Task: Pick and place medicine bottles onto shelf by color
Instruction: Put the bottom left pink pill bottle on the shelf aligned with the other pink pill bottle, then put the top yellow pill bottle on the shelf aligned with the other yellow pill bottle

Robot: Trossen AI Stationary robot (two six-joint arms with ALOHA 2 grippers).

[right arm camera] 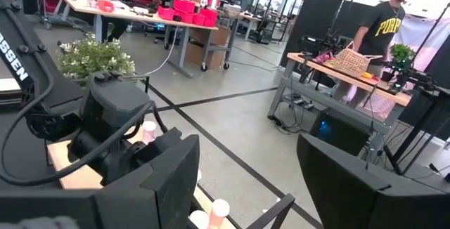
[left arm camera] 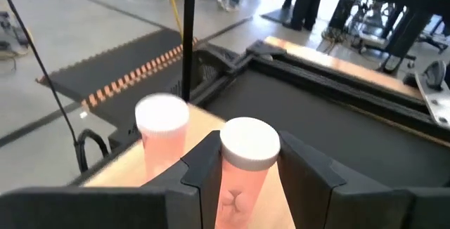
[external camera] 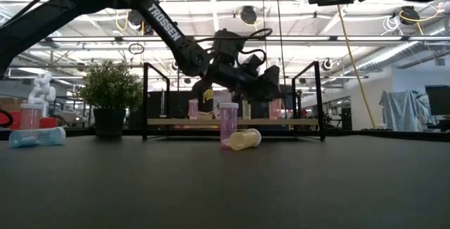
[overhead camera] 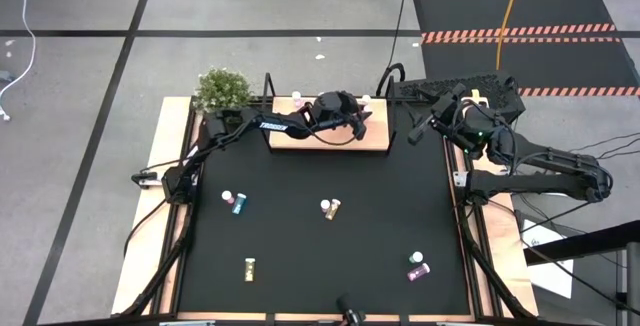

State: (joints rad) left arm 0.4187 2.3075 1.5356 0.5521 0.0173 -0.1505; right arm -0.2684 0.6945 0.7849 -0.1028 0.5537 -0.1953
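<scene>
The shelf (overhead camera: pixel 300 138), a light wooden board with black posts, stands at the table's far edge. My left gripper (overhead camera: pixel 358 118) reaches over its right end, shut on a pink medicine bottle with a white cap (left arm camera: pixel 249 145). A second pink bottle (left arm camera: pixel 162 127) stands on the board (left arm camera: pixel 126 169) right beside it. Several more bottles are on the black mat: pink (overhead camera: pixel 228 197) and teal (overhead camera: pixel 240 204) at the left, a pair (overhead camera: pixel 330 208) in the middle, a yellow one (overhead camera: pixel 250 267) near the front, teal (overhead camera: pixel 416 258) and purple (overhead camera: pixel 418 271) at the right. My right gripper (overhead camera: pixel 425 128) waits open, raised at the table's right. My left gripper pinches the pink bottle's body (left arm camera: pixel 239 187) just under the white cap between its two fingers (left arm camera: pixel 204 166). The fingers come nearly level, from the table's left. The bottle stands upright over the shelf's right end. Its base is hidden by the fingers, so I cannot tell whether it rests on the board.
A potted plant (overhead camera: pixel 222 90) stands at the shelf's left end. Black corner posts (left arm camera: pixel 188 39) rise close to the held bottle. Wooden rails (overhead camera: pixel 160 196) border the mat. A person (right arm camera: pixel 383 25) stands at a table in the room behind.
</scene>
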